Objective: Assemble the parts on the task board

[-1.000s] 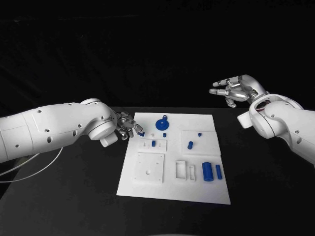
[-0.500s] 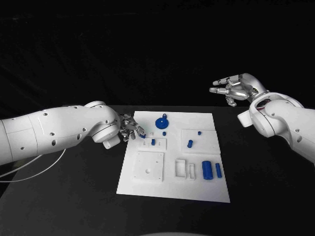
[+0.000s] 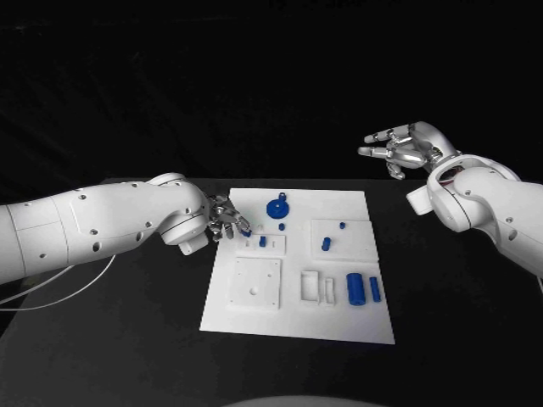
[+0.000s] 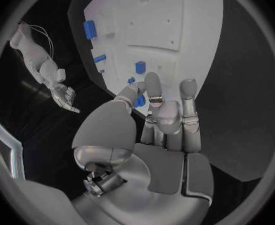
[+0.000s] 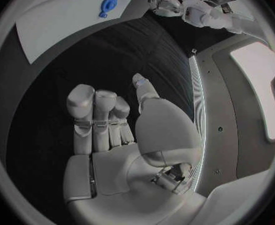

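White task board (image 3: 345, 318) flat in the middle of the black table (image 3: 100, 339), long side running away from the robot. Left hand (image 3: 226, 220) low at the board's far left corner, fingers (image 4: 189, 92) curled together over the board's edge, with a small blue part (image 4: 139, 100) close between thumb and fingertip; cannot tell whether pinched or merely touched. Right hand (image 3: 401, 149) raised well above and beyond the board's far right corner, palm turned toward the board, fingers loosely apart and slightly bent, holding nothing. On the board: a round blue disc part (image 3: 277, 208) near the far edge, a small blue peg (image 3: 263, 242) in the raised block just beside the left hand, another blue peg (image 3: 326, 244) on the raised block to the right, and two blue cylinders (image 3: 357, 287) lying side by side near the right edge. A square white recessed plate (image 3: 257, 284) on the near left part of the board.
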